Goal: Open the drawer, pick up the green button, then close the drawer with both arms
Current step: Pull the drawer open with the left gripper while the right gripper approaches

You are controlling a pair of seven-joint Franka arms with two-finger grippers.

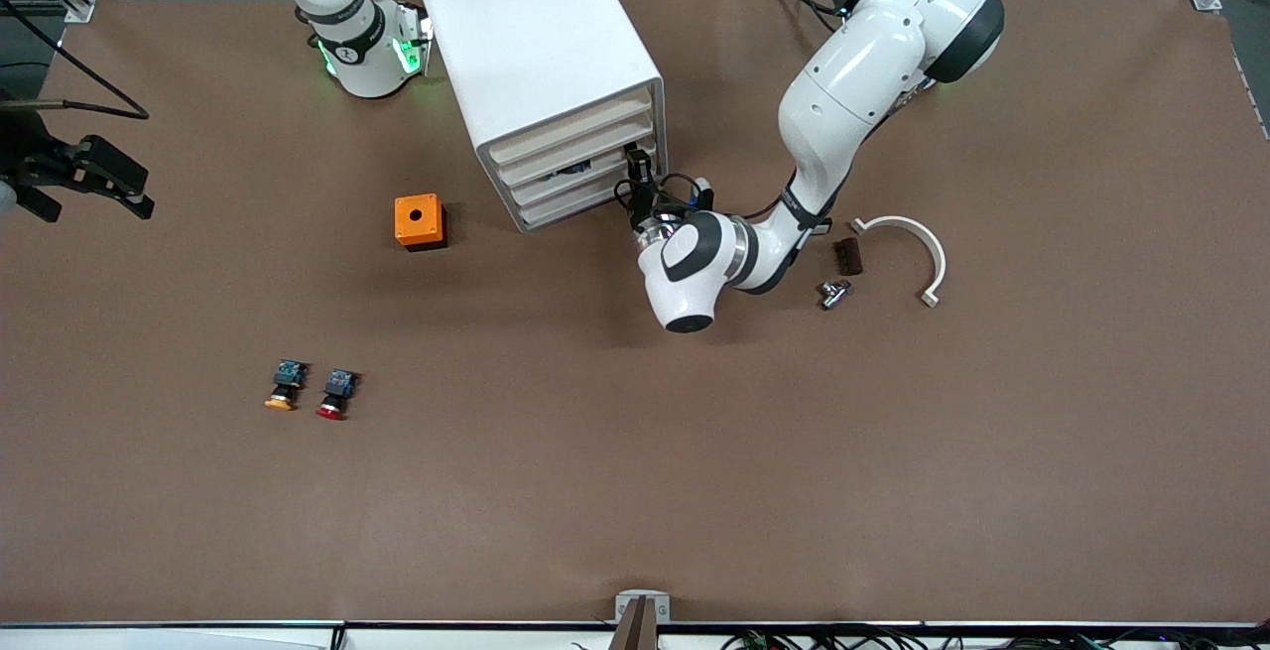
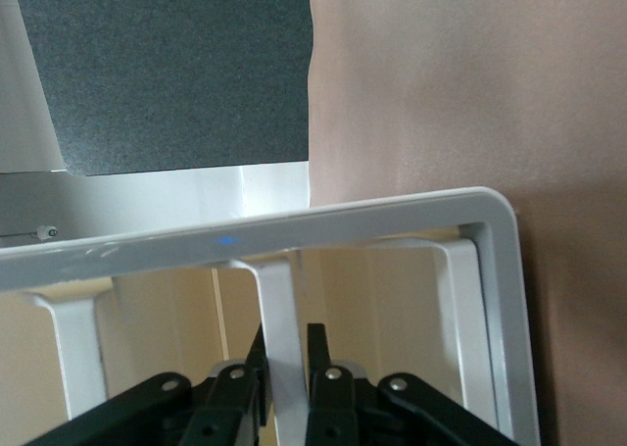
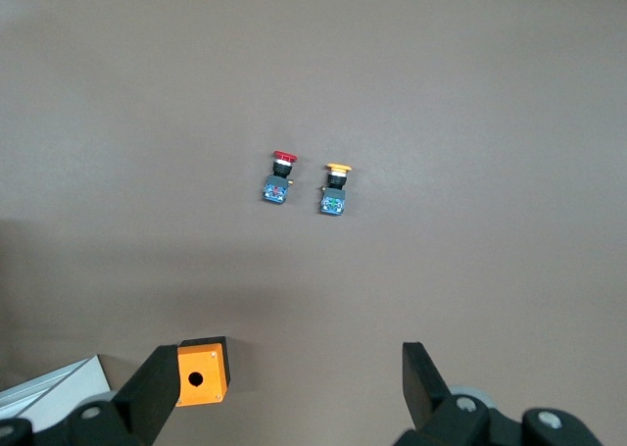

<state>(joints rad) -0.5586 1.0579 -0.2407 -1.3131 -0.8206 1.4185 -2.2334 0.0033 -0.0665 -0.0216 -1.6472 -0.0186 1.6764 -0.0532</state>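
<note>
In the front view the white four-drawer cabinet stands at upper centre of the frame, its cream drawer fronts facing lower right. The left arm comes down from the upper right corner and bends in toward the cabinet, so that the left gripper sits against the drawer fronts at the corner toward the left arm's end of the table, level with the drawer, third from the top. In the left wrist view the black fingers are closed tight on a thin white vertical bar at the cabinet's front, low in the frame. The drawer looks pushed in, and the green button cannot be made out. The right arm waits at the upper left of the front view; the right gripper shows at the bottom of the right wrist view, jaws spread wide and empty, above the table. An orange box with a round hole sits just left of the cabinet, and the red-capped button and yellow-capped button lie side by side at lower left. A white curved bracket, a small brown block and a small metal fitting lie at centre right.
</note>
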